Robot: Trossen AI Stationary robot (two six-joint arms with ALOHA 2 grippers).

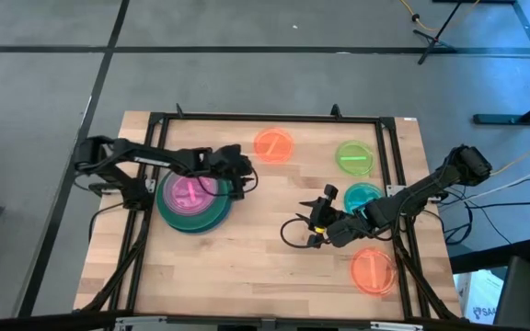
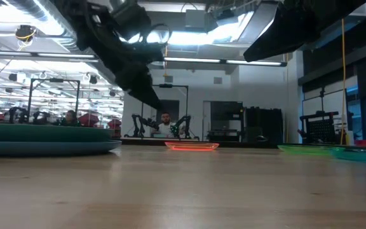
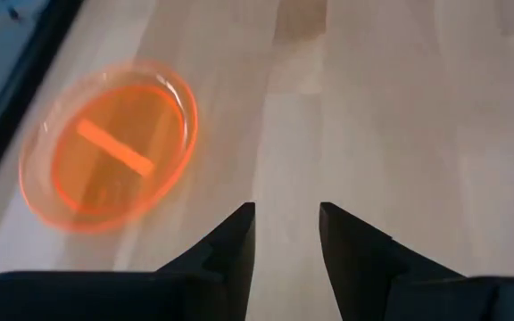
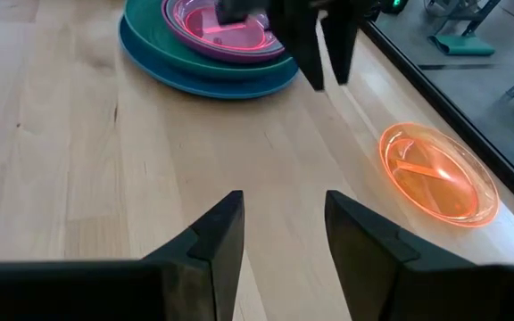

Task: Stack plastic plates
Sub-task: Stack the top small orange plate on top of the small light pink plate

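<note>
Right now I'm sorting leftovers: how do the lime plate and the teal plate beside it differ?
The lime plate is translucent yellow-green with a bar across its middle; the teal plate is blue-green. The lime plate lies nearer the table's far edge, the teal plate partly under the right arm. Both lie flat and unstacked.

Lighting's pretty even from the ceiling strip lights [image 2: 189, 38] seen in the low view, so shadows on the wooden table [image 1: 247, 248] stay soft. Left wrist view is hazy, and the orange plate [image 3: 107, 147] glows, edges smeared.

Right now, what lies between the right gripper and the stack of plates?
Bare wooden table, with the left gripper hanging over it, lies between the right gripper and the stack, seen in the right wrist view.
</note>
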